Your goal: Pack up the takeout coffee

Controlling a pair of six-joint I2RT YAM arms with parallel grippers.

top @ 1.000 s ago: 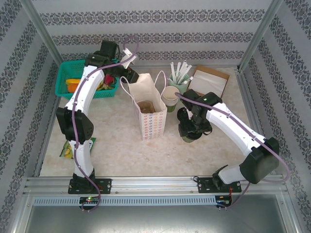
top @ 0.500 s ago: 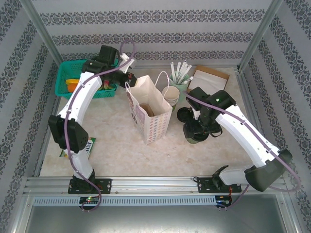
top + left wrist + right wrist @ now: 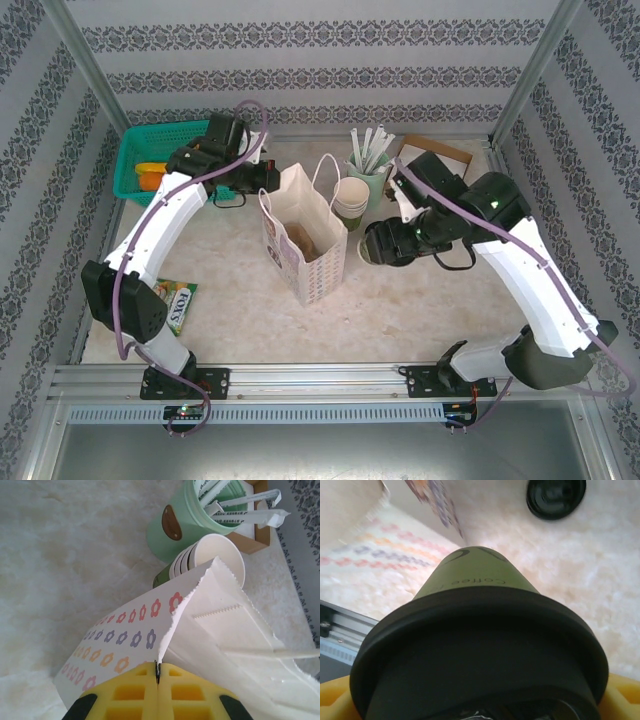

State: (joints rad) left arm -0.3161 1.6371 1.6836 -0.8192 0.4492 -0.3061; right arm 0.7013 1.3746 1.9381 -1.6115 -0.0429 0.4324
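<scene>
The takeout coffee [image 3: 470, 572] has a dark green body and a black lid [image 3: 480, 650]. My right gripper [image 3: 480, 712] is shut on it at the lid end, with yellow fingers [image 3: 625, 695] showing at the frame's corners. From above, the right gripper [image 3: 395, 243] holds the takeout coffee [image 3: 372, 247] off the table, tipped slightly, just right of the flower-printed paper bag [image 3: 305, 240]. My left gripper [image 3: 262, 182] pinches the bag's back-left rim. Its yellow fingers [image 3: 125, 695] are shut on the bag's paper edge [image 3: 167, 630], with the left gripper [image 3: 158, 670] low in the frame.
A stack of lidless cups [image 3: 350, 197] and a mint cup of stirrers [image 3: 368, 168] stand behind the bag. A cardboard box [image 3: 440, 160] sits at the back right and a green basket [image 3: 160, 160] at the back left. A snack packet [image 3: 175, 303] lies front left. A loose black lid [image 3: 556, 497] lies on the table.
My left gripper closed on the bag's rim and the bag shifted and tilted. My right arm lifted the takeout coffee off the table and tipped it toward the bag.
</scene>
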